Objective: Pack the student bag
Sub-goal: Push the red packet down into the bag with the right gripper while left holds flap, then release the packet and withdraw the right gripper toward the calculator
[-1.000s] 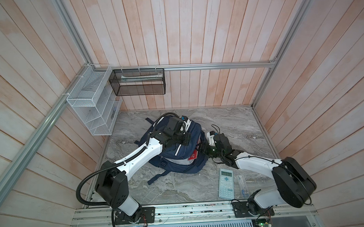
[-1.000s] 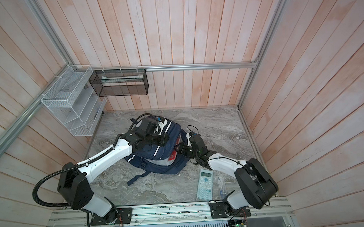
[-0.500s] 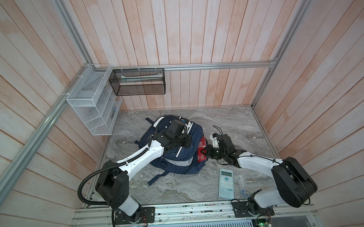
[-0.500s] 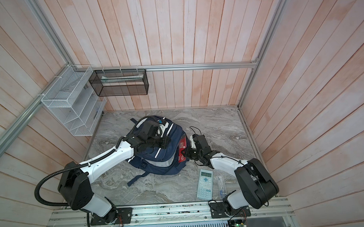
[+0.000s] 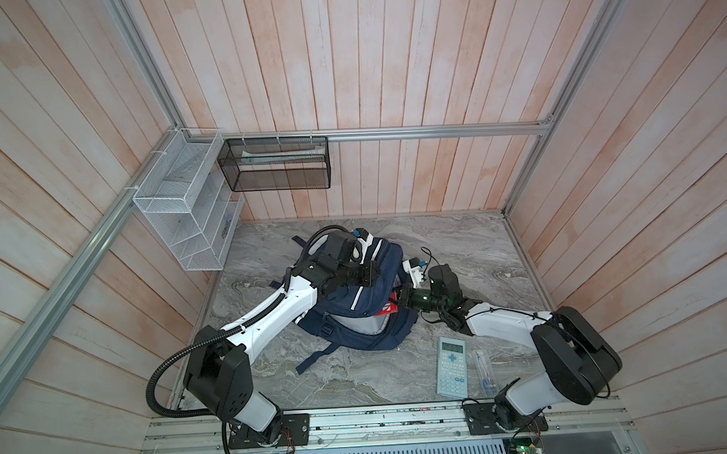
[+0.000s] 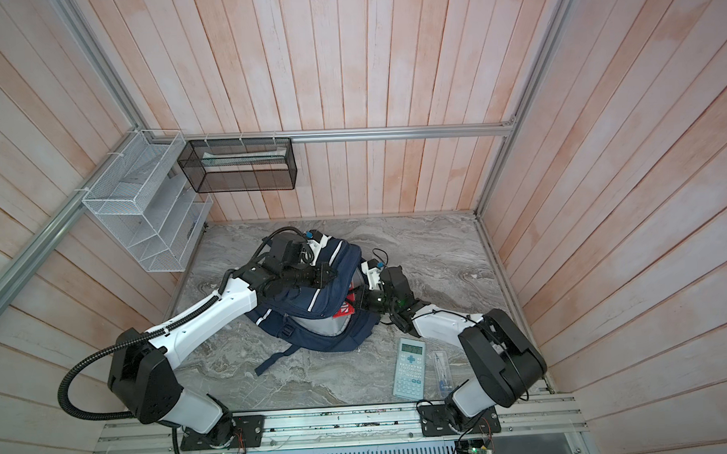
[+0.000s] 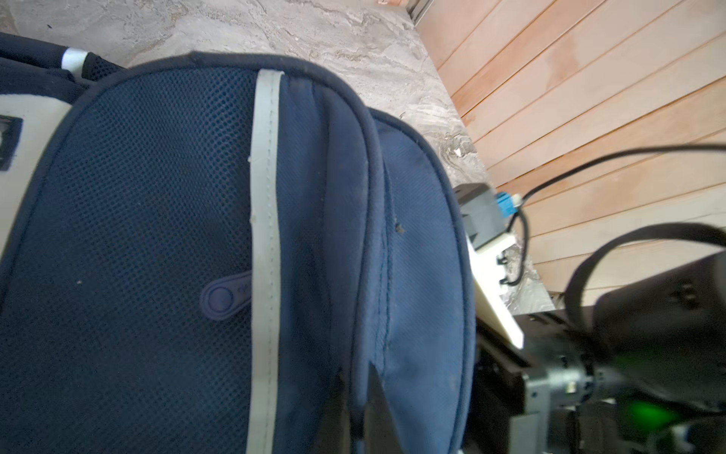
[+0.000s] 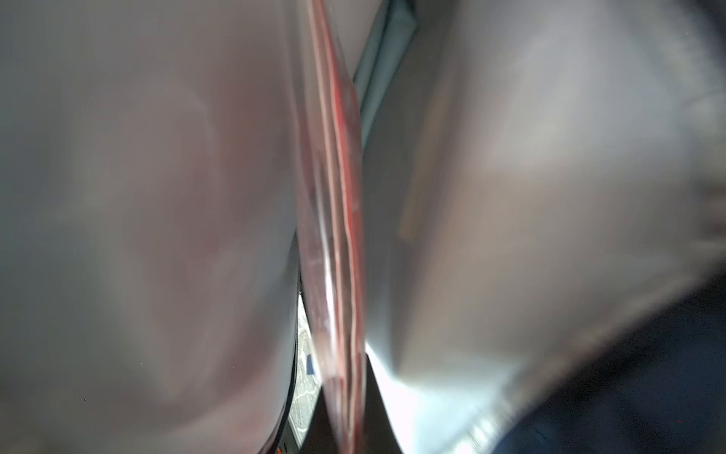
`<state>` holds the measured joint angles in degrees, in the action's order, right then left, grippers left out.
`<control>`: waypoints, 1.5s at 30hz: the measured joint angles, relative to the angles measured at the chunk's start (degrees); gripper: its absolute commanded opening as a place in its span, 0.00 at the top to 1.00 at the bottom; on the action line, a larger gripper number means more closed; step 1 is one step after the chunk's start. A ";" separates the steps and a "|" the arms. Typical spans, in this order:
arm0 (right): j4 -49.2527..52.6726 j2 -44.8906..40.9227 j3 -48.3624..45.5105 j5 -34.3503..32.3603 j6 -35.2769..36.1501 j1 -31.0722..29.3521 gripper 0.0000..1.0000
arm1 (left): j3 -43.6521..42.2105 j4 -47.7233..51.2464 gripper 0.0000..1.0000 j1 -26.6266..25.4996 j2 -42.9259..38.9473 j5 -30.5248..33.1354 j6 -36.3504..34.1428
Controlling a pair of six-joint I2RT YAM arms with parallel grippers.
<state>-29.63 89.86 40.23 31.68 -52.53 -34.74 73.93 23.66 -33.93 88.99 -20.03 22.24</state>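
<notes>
The left gripper (image 7: 358, 405) is pinched together on a fold of navy fabric at the edge of the bag's (image 5: 353, 338) upper flap. It holds that flap up off the lower half, so the grey lining shows in the open mouth. The right gripper (image 8: 347, 416) is clamped on a thin red booklet (image 5: 387, 309), which it grips edge-on. The wrist view is blurred, so little more can be told. In both top views the booklet sits in the bag's mouth at the bag's 3 o'clock side, with a red-and-white corner showing.

The bag lies in the middle of the marble counter (image 5: 458, 241), with a strap trailing toward 7 o'clock. At its 5 o'clock, apart from it, lies a pale calculator (image 5: 452, 366), with a clear pen case (image 5: 483, 367) just beside that at 3 o'clock. On the walls at 10 and 11 o'clock hang a white wire rack (image 5: 182, 217) and a black mesh basket (image 5: 276, 164).
</notes>
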 measured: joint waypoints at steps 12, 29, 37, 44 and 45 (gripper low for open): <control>-9.38 23.21 17.11 -0.11 -6.78 -5.49 0.28 | 3.43 2.08 1.00 1.90 -0.28 -2.36 0.11; 7.06 -2.80 -2.84 -6.25 0.20 -3.74 0.35 | 1.55 0.66 1.00 2.03 -0.44 -2.71 0.35; 29.62 -25.24 -2.32 -21.64 5.79 -0.72 0.02 | -2.56 -3.21 0.43 -1.07 -0.46 -0.22 1.31; 45.68 -28.37 -2.78 -25.83 9.42 10.86 0.02 | -2.56 -3.54 0.01 -6.23 -0.44 5.92 1.73; 47.19 -28.17 -3.21 -24.83 9.77 14.40 0.02 | -2.56 -3.56 0.00 -6.73 -0.44 6.67 1.84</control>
<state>17.56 61.69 37.01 6.85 -42.76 -20.34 71.37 20.10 -40.66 88.55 -13.37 24.08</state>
